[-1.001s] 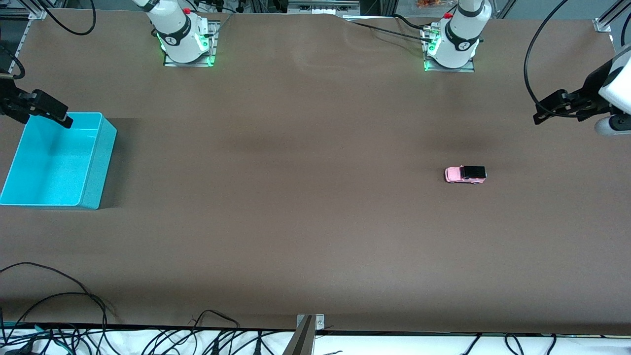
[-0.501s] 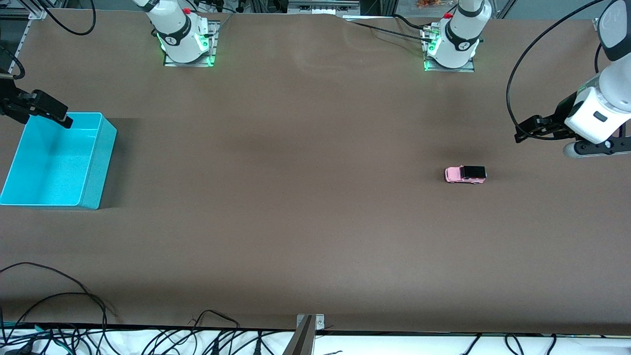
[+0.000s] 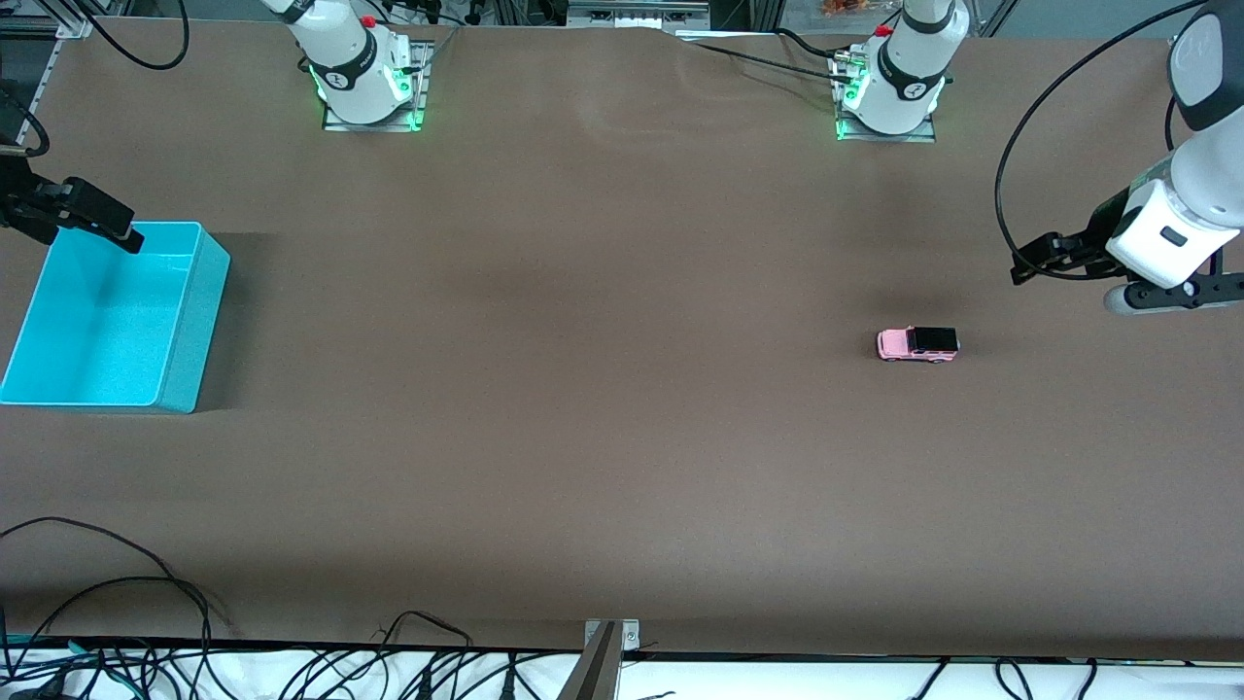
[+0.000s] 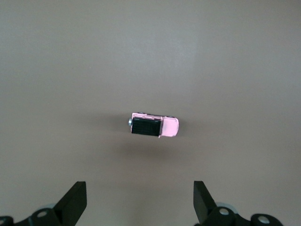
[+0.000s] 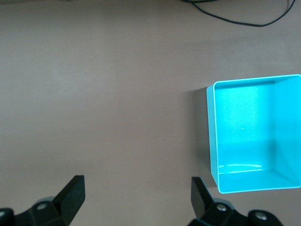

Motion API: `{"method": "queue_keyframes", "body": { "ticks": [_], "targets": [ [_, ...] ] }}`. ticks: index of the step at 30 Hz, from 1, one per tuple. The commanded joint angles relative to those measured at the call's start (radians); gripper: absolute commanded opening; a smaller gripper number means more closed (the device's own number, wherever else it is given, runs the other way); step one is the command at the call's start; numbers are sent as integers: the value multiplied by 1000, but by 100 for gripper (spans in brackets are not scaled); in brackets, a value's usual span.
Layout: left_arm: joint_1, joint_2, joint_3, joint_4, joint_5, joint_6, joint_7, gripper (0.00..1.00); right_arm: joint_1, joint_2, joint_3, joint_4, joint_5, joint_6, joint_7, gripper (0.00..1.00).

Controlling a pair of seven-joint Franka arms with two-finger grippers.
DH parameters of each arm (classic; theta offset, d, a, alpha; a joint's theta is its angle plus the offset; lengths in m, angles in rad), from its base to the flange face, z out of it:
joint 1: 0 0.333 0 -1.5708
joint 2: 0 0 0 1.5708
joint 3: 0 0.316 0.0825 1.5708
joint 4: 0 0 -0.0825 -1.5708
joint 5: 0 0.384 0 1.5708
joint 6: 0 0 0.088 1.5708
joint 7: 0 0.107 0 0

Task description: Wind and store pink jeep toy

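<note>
- Jeep: on its wheels on the bare table, toward the left arm's end, well in from every edge. I judge it not yet wound or stored.
- Bin: at the right arm's end edge, empty, mouth up to take the jeep.
- Left gripper: in the air over the table near the jeep, camera looking down on it; jaws released wide, holding nothing. I read this as lining up to grasp.
- Right gripper: waiting over the bin's rim; jaws released, empty.

Pink, black-roofed jeep toy; turquoise bin
</note>
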Motion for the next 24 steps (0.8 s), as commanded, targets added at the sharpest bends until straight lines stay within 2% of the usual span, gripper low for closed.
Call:
{"method": "queue_keyframes", "body": {
  "ticks": [1, 3, 10, 24],
  "targets": [
    [9, -2, 0, -65, -1, 90, 10, 100, -1, 8, -2, 21, 17, -1, 6, 100],
    [9, 18, 0, -87, -1, 137, 10, 100, -1, 8, -2, 21, 17, -1, 6, 100],
    [8, 46, 0, -95, -3, 177, 10, 100, -1, 8, -2, 19, 17, -1, 6, 100],
    [8, 89, 0, -200, -12, 373, 10, 100, -1, 8, -2, 21, 19, -1, 6, 100]
  ]
}}
